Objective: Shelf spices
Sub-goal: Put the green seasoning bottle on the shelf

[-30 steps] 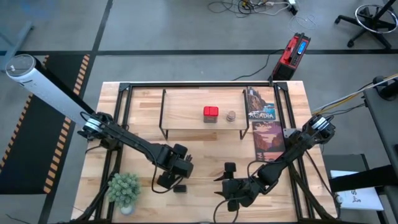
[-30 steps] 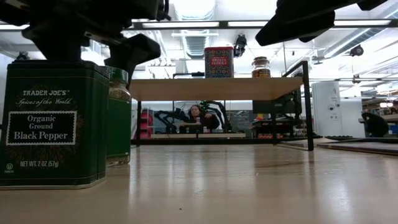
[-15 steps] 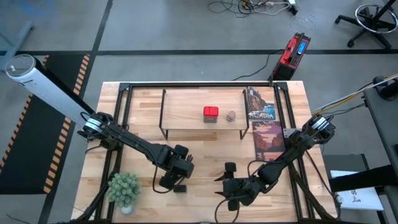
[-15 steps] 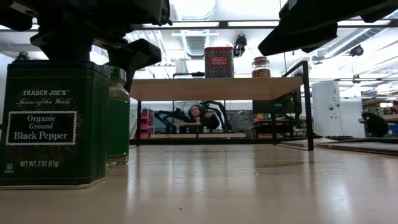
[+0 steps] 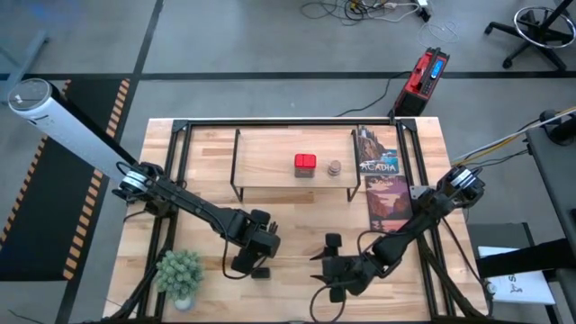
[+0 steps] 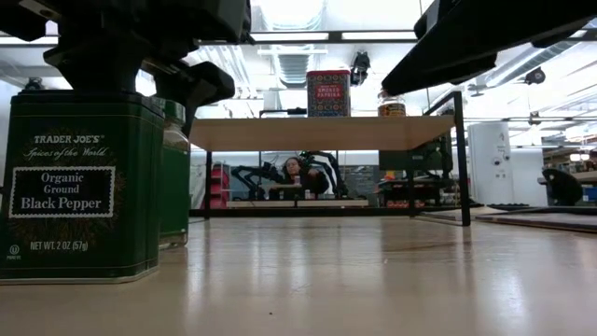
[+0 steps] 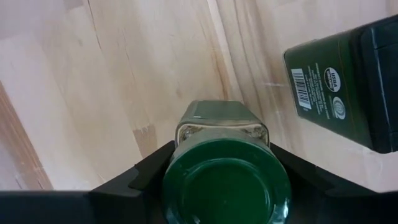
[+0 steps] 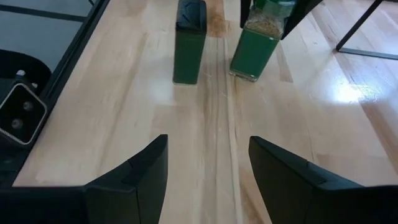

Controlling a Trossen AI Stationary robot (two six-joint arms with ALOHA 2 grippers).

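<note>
The green-capped jar (image 7: 224, 124) stands on the table near the front, with my left gripper (image 7: 224, 155) over it from above, shut on its cap. The dark green square tin (image 6: 79, 187) stands on its base right beside the jar (image 6: 175, 173). The high view hides the jar under my left gripper (image 5: 247, 261). The red square tin (image 5: 305, 165) and the round tan jar (image 5: 335, 168) stand on the light-wood shelf (image 5: 270, 162). My right gripper (image 8: 208, 168) hovers open near the front edge, facing the jar (image 8: 255, 46) and the tin (image 8: 189, 40). My left gripper holds the green-capped jar by its round green cap (image 7: 227, 186), pinched between the two fingers (image 7: 152, 174), one on each side. The fingers come from above, pointing down. The jar stands upright with its base on the table (image 6: 177, 245).
A small leafy potted plant (image 5: 180, 270) stands at the near left corner. A flat printed box (image 5: 382, 184) lies right of the shelf. Black frame bars (image 5: 288, 123) run round the table. Bare wood lies between the shelf and the grippers. A person sits in the room beyond (image 6: 297, 173).
My left gripper has sunk a little over the green-capped jar and shifted slightly toward the near edge. The jar has shifted slightly to the left and the tin has stayed where it was. The right arm has shifted a little above the table.
</note>
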